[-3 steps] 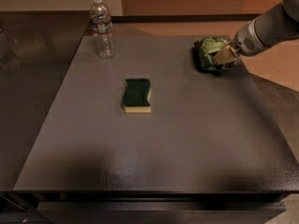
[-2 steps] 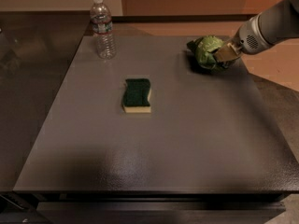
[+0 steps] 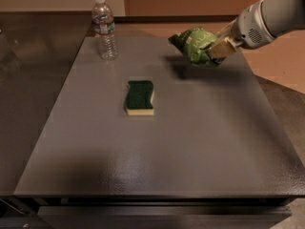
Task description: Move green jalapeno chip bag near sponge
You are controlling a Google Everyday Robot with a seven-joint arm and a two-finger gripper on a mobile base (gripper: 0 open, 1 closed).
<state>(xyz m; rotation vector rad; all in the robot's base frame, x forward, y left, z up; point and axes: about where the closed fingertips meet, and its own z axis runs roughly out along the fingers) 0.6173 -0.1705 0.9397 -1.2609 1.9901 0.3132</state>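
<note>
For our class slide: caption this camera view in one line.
Gripper holds crinkled shiny green chip bag above grey table, apart from green-topped yellow sponge.

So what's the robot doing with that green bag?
The robot's gripper is shut on the green chip bag, holding it in the air above the far right part of the table, with its shadow underneath. The sponge lies near the middle of the table, apart from the bag. A water bottle stands at the far left corner.
</note>
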